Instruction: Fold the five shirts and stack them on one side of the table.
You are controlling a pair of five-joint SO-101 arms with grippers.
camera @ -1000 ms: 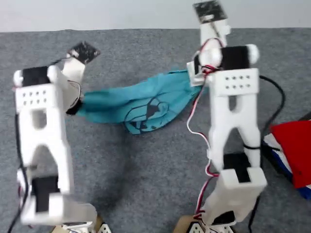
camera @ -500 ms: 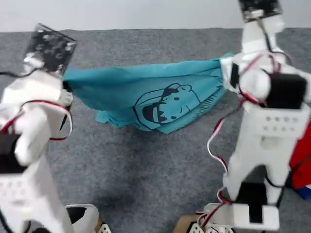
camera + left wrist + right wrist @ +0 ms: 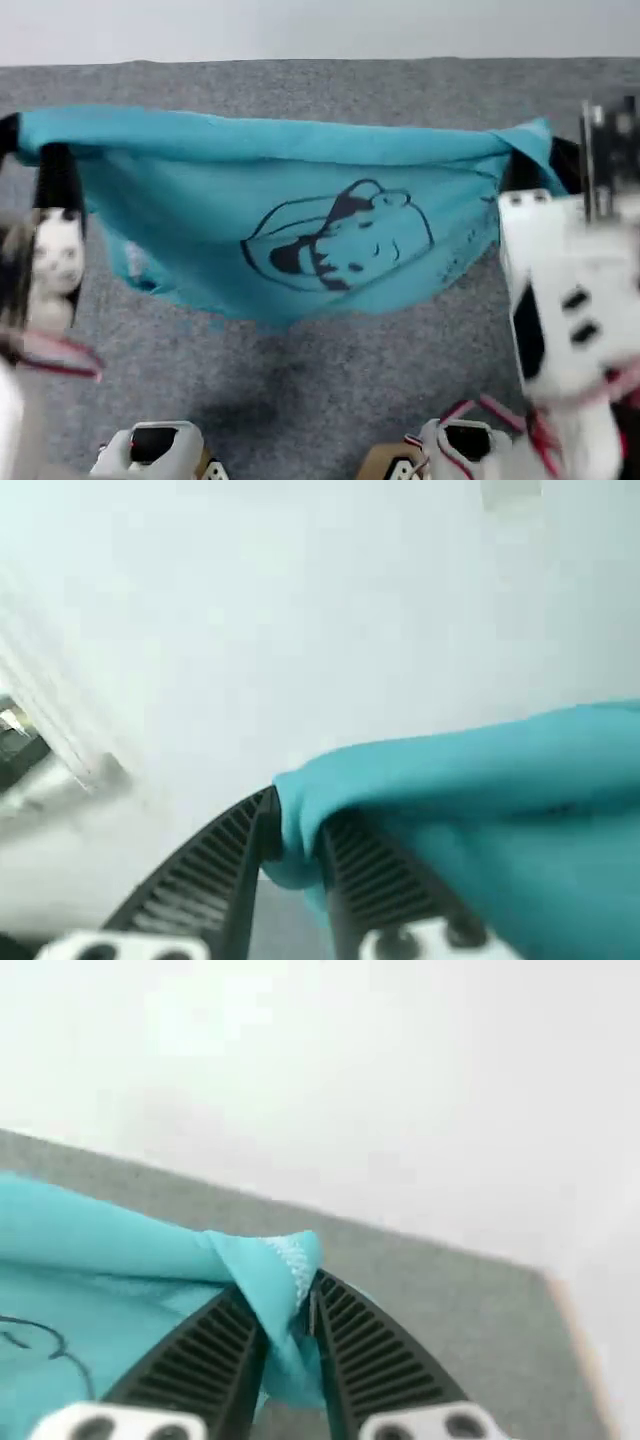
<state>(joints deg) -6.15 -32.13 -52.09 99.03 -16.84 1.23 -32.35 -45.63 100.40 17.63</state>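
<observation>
Teal shirt, held aloft and spread wide between the two grippers. One upper corner is pinched by the left gripper, whose jaws are closed to a narrow gap with a fold of fabric bunched between them. The opposite corner, its stitched hem showing, is clamped likewise by the right gripper. From each grip the top edge is drawn nearly taut toward the other gripper. The body of the cloth hangs below both, with the printed figure turned to the high camera. The lower edge sags lowest midway between the grippers and appears to hang clear of the grey table, though this cannot be confirmed from above. The spread hold is judged to serve flattening: with the corners pulled apart, creases are drawn out and the garment can be laid down square. No fold has yet been made. Below the grippers, the two arm bases are seen at the table's near edge; beyond the grippers stands a pale wall. The table behind the hanging cloth is screened, so what lies there cannot be told. The arms' white links, close beside the cloth's outer edges, are judged the likeliest snag during lowering.
</observation>
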